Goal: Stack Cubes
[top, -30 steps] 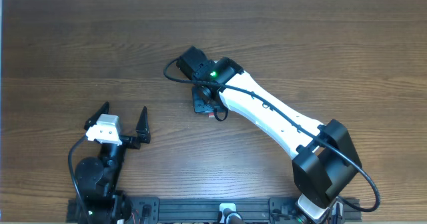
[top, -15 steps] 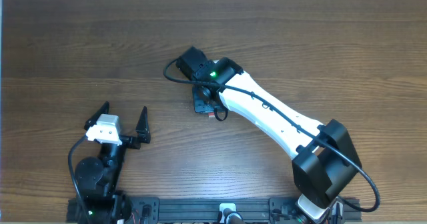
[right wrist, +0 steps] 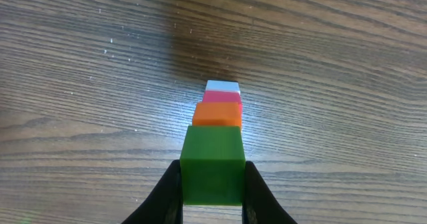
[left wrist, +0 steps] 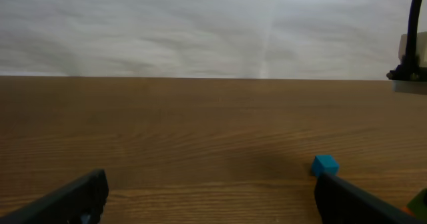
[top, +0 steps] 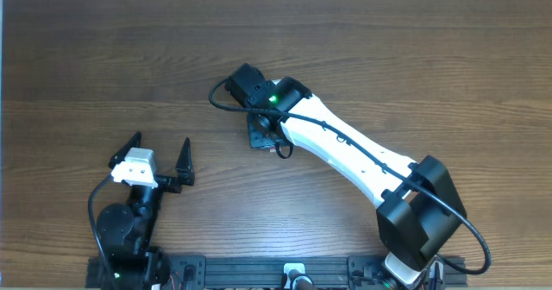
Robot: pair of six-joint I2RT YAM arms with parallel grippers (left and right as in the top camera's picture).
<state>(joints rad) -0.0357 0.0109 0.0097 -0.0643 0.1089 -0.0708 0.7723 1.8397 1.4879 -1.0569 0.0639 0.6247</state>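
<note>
Right gripper [right wrist: 212, 184] pinches the green cube [right wrist: 213, 163] between its fingers, with the orange cube [right wrist: 216, 115] just beneath.

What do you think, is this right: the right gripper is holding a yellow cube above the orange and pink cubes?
Not quite. The right gripper holds a green cube, not a yellow one. The right wrist view shows it clamped between the two fingers, above the orange cube and the pink cube.
</note>
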